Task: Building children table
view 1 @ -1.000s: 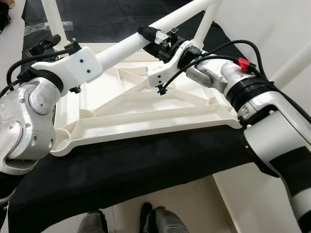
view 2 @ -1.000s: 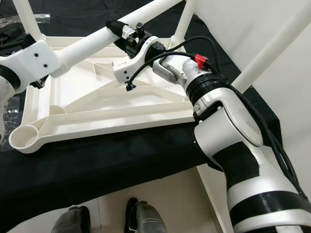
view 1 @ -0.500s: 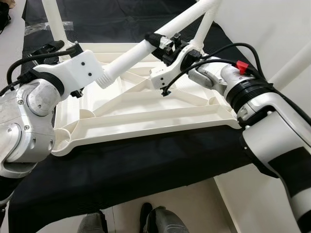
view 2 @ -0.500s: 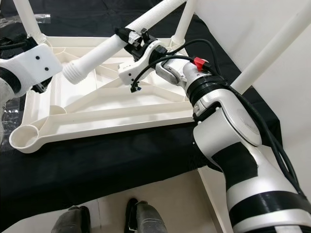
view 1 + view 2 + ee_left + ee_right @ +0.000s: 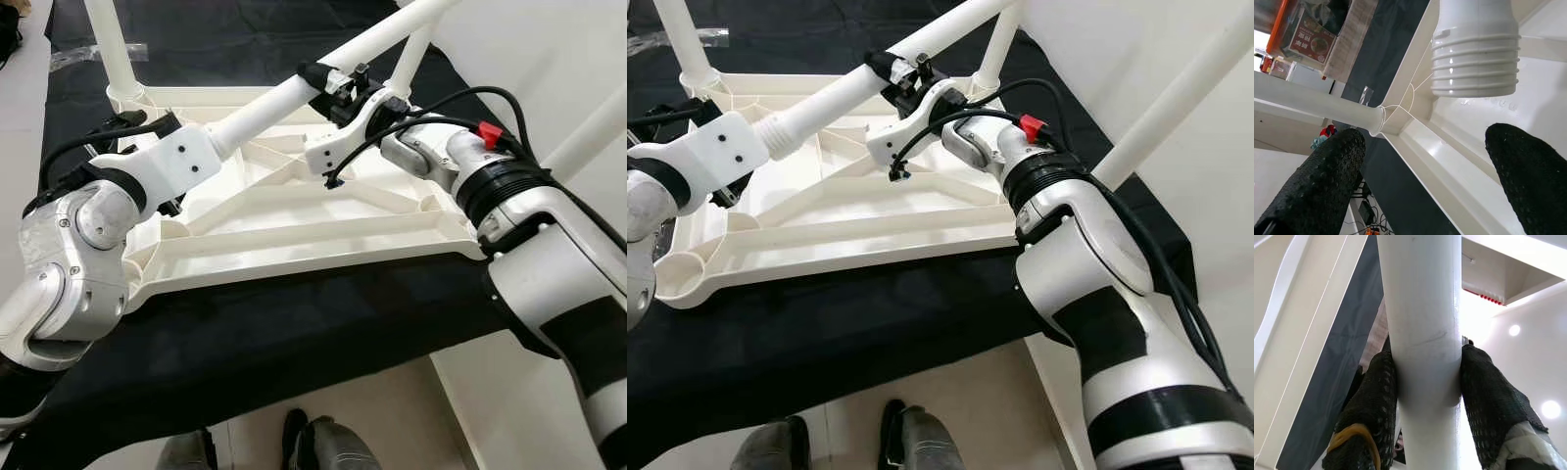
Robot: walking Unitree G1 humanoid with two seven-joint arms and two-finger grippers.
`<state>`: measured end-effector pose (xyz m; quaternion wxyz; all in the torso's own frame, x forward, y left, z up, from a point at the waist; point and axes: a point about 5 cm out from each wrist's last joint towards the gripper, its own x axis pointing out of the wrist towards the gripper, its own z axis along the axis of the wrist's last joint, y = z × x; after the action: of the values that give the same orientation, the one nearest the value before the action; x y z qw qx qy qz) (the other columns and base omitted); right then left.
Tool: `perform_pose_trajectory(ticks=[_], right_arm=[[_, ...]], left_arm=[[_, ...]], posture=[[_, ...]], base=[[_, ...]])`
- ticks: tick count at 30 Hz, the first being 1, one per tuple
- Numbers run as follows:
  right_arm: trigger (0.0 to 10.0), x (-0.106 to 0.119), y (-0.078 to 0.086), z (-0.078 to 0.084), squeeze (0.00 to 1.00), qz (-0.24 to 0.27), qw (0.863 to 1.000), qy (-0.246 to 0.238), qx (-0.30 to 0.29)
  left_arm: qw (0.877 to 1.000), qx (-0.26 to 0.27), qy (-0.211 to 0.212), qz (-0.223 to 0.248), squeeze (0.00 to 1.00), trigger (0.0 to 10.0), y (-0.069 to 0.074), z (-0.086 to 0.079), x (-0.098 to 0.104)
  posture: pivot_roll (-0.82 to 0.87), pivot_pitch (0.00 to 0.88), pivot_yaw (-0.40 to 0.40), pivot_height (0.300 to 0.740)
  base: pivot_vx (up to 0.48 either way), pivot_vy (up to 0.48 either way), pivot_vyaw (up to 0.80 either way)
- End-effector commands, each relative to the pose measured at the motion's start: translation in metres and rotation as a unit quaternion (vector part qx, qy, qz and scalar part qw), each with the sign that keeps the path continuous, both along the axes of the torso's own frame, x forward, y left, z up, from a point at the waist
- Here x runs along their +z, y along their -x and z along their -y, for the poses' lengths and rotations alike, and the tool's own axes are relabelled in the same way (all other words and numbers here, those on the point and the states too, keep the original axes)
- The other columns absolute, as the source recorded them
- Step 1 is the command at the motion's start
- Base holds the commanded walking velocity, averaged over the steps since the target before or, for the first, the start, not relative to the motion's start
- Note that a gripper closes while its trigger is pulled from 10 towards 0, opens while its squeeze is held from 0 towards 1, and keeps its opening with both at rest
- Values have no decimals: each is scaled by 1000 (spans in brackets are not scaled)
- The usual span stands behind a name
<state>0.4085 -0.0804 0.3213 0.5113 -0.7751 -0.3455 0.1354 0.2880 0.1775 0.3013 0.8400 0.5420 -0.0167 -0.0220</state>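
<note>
White table top lying upside down, ribbed underside up, on a black-draped worktop. Two legs already standing in far corner sockets: one at far left, one at far right. Loose table leg slanting over the panel, threaded end low, hanging well above the underside. Right end effector clamped round that leg mid-shaft, both pads pressed to it. Left end effector spread wide, empty, just beyond the threaded end, fingers clear of it. Near-left corner socket empty. Person's shoes on the floor at the near edge.
</note>
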Motion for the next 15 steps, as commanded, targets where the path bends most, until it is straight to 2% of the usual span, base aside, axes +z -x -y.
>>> perform_pose_trajectory(ticks=[1, 8, 15], right_arm=[[0, 11, 3, -7, 0, 6, 1000, -15, 19], [0, 17, 10, -21, 0, -5, 998, -36, 57], [0, 19, 7, -17, 0, -3, 998, -37, 42]], left_arm=[[1000, -2, -5, -6, 0, 10000, -1, 3, -8], [1000, 3, -2, 0, 0, 10000, -6, 3, -10], [1000, -9, -6, -11, 0, 10000, -3, 8, -10]], posture=[[39, 131, -156, 740], [36, 129, -155, 740], [40, 133, -159, 740]], base=[[0, 0, 0], [0, 0, 0], [0, 0, 0]])
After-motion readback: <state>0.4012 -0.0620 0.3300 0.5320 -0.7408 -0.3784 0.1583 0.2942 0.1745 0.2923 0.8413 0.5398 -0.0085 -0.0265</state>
